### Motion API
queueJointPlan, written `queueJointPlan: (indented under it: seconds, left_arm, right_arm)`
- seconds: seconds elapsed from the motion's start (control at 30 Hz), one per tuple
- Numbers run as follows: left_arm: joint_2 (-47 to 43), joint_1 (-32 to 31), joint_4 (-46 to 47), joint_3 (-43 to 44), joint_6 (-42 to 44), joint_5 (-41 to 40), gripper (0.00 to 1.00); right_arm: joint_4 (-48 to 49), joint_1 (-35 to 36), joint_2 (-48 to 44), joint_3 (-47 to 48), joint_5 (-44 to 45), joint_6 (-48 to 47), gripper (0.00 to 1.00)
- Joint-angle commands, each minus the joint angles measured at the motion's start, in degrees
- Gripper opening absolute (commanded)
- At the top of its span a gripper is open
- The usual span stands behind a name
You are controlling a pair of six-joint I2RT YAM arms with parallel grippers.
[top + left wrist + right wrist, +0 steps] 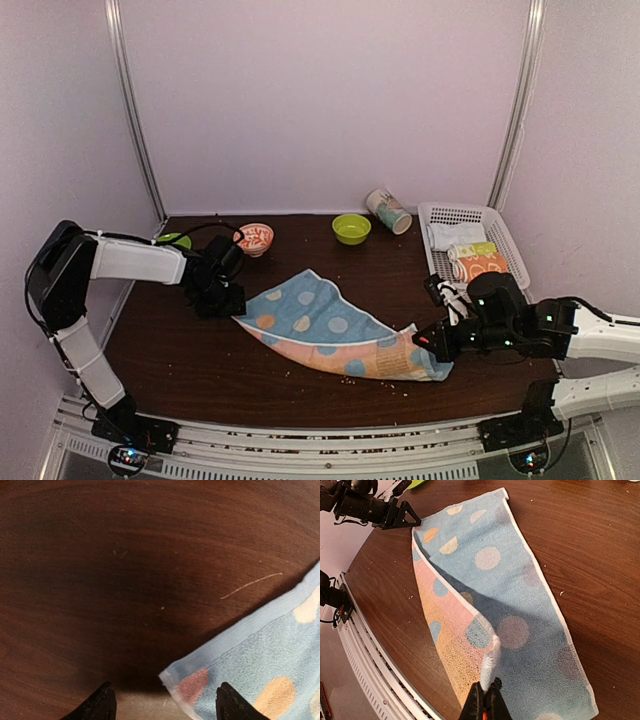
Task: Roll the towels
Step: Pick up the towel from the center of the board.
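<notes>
Blue towel: it lies spread across the middle of the table, dotted side up, with its near long edge folded over so the orange underside shows.
Right gripper: I have its fingers pinched shut on the towel's right corner, lifted well off the wood; I judge that keeps the cloth taut for straightening before any rolling.
Left gripper: its fingers stand apart, one either side of the towel's left corner and empty. I place them there to take that corner, but I cannot tell from the wrist view whether the tips touch the cloth yet.
Orange towel: I think the orange patterned bundle in the white basket at the right is it, though it is small in the overhead view.
Clutter: a green bowl, a patterned bowl and a tipped cup sit along the back, well apart from the towel.
Progress: early, since nothing of the blue towel is rolled.
</notes>
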Motion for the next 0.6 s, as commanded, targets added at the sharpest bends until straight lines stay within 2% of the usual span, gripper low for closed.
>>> queueJointPlan:
  seconds: [0.0, 0.33, 0.57]
  left_arm:
    - [1.4, 1.9, -0.8, 0.3, -3.0, -1.4, 0.69]
    - [5.8, 2.4, -0.2, 3.9, -3.7, 1.9, 0.53]
    - [6.0, 2.3, 2.6, 1.0, -3.6, 5.5, 0.40]
  right_arm:
    - [1.2, 0.2, -0.9, -0.9, 1.4, 0.7, 0.00]
    - [0.9, 0.3, -1.2, -1.6, 1.9, 0.8, 0.00]
    - [0.9, 0.2, -1.0, -1.3, 2.2, 0.6, 0.00]
